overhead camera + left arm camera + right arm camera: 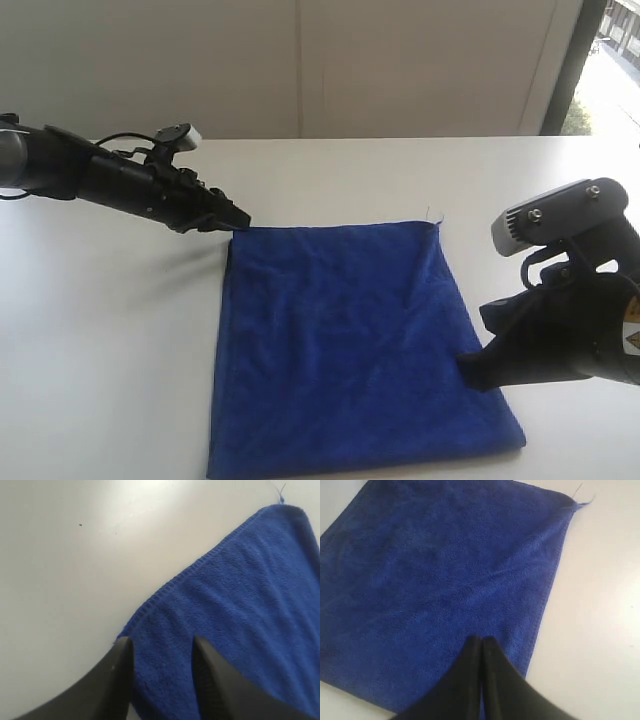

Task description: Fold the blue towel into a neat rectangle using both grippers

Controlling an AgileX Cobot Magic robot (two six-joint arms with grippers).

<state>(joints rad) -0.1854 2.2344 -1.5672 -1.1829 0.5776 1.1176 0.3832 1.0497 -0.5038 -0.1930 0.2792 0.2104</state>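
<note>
The blue towel (340,350) lies spread flat on the white worktop (100,350), a rough rectangle with one layer showing. Its near edge runs down to the bottom of the exterior view, and its surface carries only a few soft creases.

At the towel's right edge, toward the near end, sits the right pincer (481,639). Its two dark fingers are pressed together with no gap between them, and their tip is over the cloth just inside the hemmed border. No fabric is caught between them. A grey-silver block (530,215) rides on top of this arm.

Farther back, at the towel's far right corner, a few loose threads (432,215) stick out onto the worktop.

At the far left corner the left pincer (161,641) is low over the cloth with its fingers spread apart. The stitched corner of the towel shows in the gap between them, close to one finger. It holds nothing.

Behind the worktop stands a pale wall (300,60), and a window (610,60) shows at the far right
</note>
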